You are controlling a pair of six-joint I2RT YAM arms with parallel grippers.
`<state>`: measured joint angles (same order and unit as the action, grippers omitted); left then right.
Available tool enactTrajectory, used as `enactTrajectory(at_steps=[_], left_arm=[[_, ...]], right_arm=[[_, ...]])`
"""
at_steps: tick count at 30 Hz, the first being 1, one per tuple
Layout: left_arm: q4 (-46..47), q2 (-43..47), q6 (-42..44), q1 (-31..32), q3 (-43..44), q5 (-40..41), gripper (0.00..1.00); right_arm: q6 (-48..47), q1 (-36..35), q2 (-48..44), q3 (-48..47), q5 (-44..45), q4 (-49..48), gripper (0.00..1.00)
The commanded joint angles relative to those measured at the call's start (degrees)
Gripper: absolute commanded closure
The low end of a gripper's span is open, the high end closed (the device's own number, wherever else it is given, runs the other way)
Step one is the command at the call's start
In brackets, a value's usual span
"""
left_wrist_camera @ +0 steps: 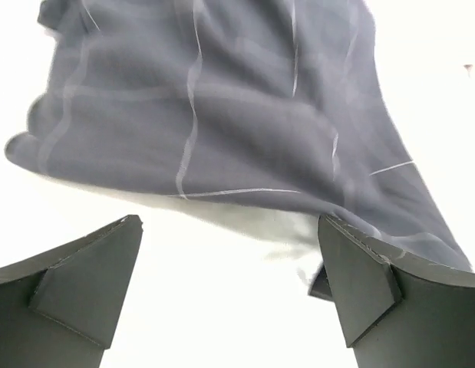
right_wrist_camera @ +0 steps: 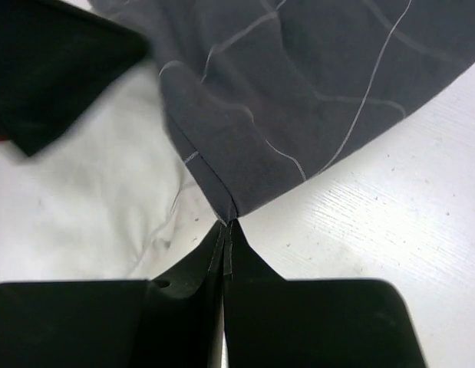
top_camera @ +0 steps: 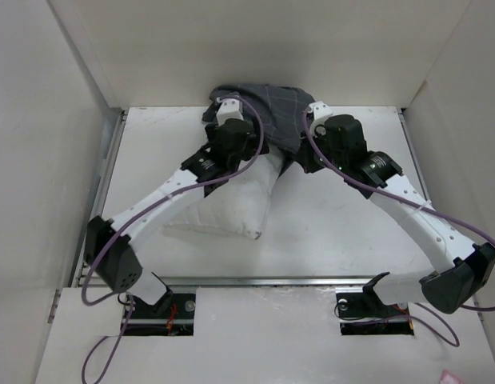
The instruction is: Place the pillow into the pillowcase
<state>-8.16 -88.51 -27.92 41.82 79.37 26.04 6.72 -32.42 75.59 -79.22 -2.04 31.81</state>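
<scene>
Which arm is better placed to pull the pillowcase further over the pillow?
Probably the right: the right gripper is pinched shut on the pillowcase beside the pillow, while the left gripper hangs open, gripping nothing.

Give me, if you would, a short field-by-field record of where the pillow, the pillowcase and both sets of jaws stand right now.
pillow: lying on the table; near part bare, far end covered by dark cloth
pillowcase: bunched at the far side, draped over the pillow's far end
left jaws: open, wide apart, gripping nothing; the pillowcase lies just ahead of them
right jaws: shut on a folded edge of the pillowcase
progress: much of the pillow not yet covered
</scene>
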Motion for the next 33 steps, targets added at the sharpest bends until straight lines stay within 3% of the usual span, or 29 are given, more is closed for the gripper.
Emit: enactTrajectory(at_steps=[1,6,9,13,17,18,19,20,21,33], left_arm=[[-4.0,7.7,2.7,-0.7,-2.2,-5.6,0.00],[-9.4,14.8,4.6,-0.7,-7.6,-9.0,0.00],[-11.7,14.9,9.1,-0.7,-10.5,-15.7,0.00],[-8.7,10.7,10.6,-0.7,-15.4,-25.5,0.00],[-8.7,2.7,10.0,-0.7,-14.1,-26.0,0.00],[-8.7,0.7,10.0,-0.7,-13.5,-25.3,0.08],[-8.7,-1.3,10.0,-0.7,-12.6,-24.6,0.26],[-7.7,-4.8,9.4,-0.7,-10.0,-23.5,0.95],[-7.0,-6.0,8.3,-0.7,-8.6,-21.1,1.00],[15.4,0.5,1.3,-1.7,1.7,-1.6,1.00]], right_arm=[[2.0,-0.3,-0.7,-0.9,2.3,0.2,1.00],[2.0,-0.3,0.4,-0.9,1.8,0.2,1.00],[2.0,0.3,1.5,-1.5,0.5,0.2,1.00],[2.0,0.3,1.5,-2.0,-1.2,0.2,1.00],[2.0,0.3,1.0,-2.0,-3.5,0.2,1.00],[2.0,0.3,1.0,-2.0,-4.7,0.2,1.00],[2.0,0.3,0.4,-2.0,-5.3,0.2,1.00],[2.0,0.3,-0.2,-2.0,-5.3,0.2,1.00],[2.0,0.3,-0.2,-2.0,-6.3,0.2,1.00],[0.2,0.3,-5.5,-1.5,-10.3,3.8,1.00]])
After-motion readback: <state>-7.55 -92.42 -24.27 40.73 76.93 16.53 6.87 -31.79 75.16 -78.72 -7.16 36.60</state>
